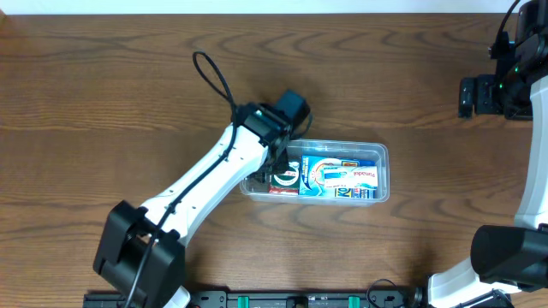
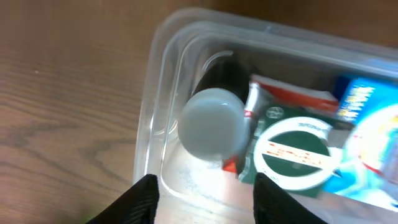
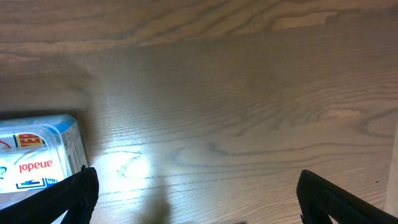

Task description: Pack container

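The clear plastic container lies at the table's middle. It holds a blue box, a rectangular green pack and a red-and-white box. In the left wrist view, a dark bottle with a pale cap stands in the container's left end beside the green pack and the red-and-white box. My left gripper hovers open and empty over that end; it also shows in the overhead view. My right gripper is wide open and empty over bare wood, far right.
The table is brown wood. The right wrist view shows the container's end with the blue box at its left edge. A black cable loops off the left arm.
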`<state>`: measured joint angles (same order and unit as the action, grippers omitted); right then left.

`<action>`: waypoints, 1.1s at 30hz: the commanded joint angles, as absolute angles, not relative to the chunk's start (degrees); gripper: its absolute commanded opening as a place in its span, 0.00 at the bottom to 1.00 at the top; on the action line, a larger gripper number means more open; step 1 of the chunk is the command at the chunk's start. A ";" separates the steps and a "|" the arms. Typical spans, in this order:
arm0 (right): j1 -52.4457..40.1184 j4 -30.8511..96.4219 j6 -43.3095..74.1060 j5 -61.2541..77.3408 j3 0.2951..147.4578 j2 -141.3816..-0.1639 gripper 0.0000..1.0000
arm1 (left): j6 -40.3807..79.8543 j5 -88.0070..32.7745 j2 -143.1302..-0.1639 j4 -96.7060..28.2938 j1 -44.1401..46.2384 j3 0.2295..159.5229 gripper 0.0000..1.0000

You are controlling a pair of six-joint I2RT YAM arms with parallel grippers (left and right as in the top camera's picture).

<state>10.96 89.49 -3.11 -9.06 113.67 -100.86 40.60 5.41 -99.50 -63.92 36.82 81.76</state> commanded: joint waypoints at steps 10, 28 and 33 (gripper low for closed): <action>11.22 89.54 -2.39 -9.65 114.32 -99.98 0.99 | 35.42 1.34 -78.04 -71.55 36.69 90.39 0.98; 11.22 89.54 -2.39 -9.65 114.32 -99.98 0.99 | 33.17 7.77 -55.55 -91.50 36.56 86.15 0.98; 11.22 89.54 -2.39 -9.65 114.32 -99.98 0.99 | 33.04 10.35 -47.92 -84.36 31.20 75.77 0.98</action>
